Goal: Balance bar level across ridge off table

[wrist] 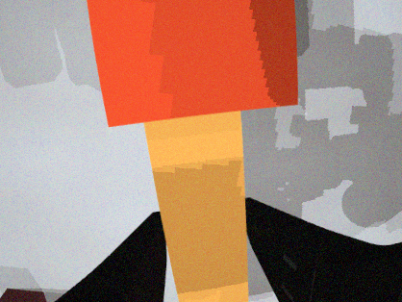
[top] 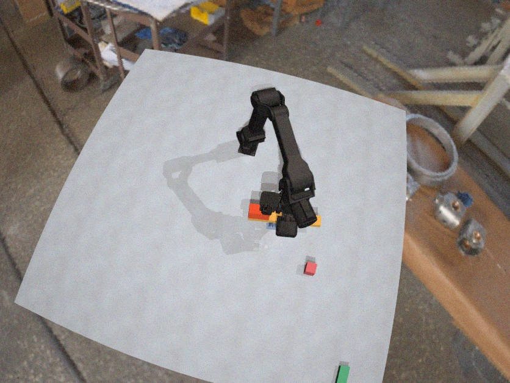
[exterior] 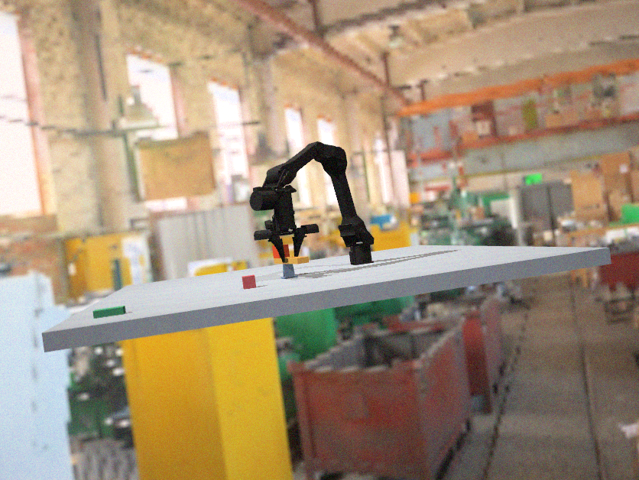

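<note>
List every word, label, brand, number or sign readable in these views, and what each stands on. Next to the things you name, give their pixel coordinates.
None can be read in any view.
The orange bar [top: 316, 222] [exterior: 298, 260] [wrist: 204, 226], red block [top: 258, 211] [wrist: 207, 58], small red cube [top: 310, 268] [exterior: 248, 281] and green block [top: 342, 374] [exterior: 108, 312] show no lettering.
Background surfaces are too blurred to tell.
</note>
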`<state>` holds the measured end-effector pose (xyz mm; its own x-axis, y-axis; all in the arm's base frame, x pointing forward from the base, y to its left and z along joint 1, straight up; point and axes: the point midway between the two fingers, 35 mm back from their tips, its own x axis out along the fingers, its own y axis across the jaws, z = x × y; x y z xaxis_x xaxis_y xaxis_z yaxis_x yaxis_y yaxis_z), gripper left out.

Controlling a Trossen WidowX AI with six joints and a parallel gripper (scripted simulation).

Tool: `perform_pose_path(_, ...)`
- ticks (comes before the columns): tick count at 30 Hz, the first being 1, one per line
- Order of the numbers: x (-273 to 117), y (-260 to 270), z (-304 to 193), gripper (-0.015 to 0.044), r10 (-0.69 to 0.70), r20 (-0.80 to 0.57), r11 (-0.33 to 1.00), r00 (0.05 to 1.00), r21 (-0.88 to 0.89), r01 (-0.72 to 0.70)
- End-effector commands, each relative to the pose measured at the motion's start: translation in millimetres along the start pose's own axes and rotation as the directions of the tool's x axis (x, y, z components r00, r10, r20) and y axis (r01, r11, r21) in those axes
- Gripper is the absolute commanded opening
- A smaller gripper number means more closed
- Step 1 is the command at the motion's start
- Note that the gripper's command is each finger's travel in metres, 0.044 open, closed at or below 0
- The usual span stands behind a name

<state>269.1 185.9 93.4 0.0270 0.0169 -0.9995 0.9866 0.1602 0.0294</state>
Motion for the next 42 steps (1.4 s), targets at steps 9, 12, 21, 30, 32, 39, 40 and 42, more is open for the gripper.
perform_pose_path(9,0.1,0.0,0.1,0.0173,0.0,0.0,1.0,1.0,0.0,0.0)
perform_pose_path(12,0.1,0.0,0.1,0.0185,0.0,0.0,1.0,1.0,0.0,0.0)
perform_pose_path(21,0.1,0.0,0.1,0.0185,0.0,0.0,1.0,1.0,0.0,0.0)
perform_pose_path(30,0.1,0.0,0.1,0.0421,0.0,0.0,1.0,1.0,0.0,0.0)
perform_pose_path(32,0.1,0.0,0.1,0.044,0.0,0.0,1.0,1.0,0.0,0.0)
perform_pose_path(39,-56.2,4.7,-2.1,0.044,0.0,0.0,1.0,1.0,0.0,0.0)
perform_pose_path(40,-68.9,4.2,-1.9,0.044,0.0,0.0,1.0,1.0,0.0,0.0)
perform_pose_path(42,-91.8,1.8,-0.7,0.044,0.0,0.0,1.0,1.0,0.0,0.0)
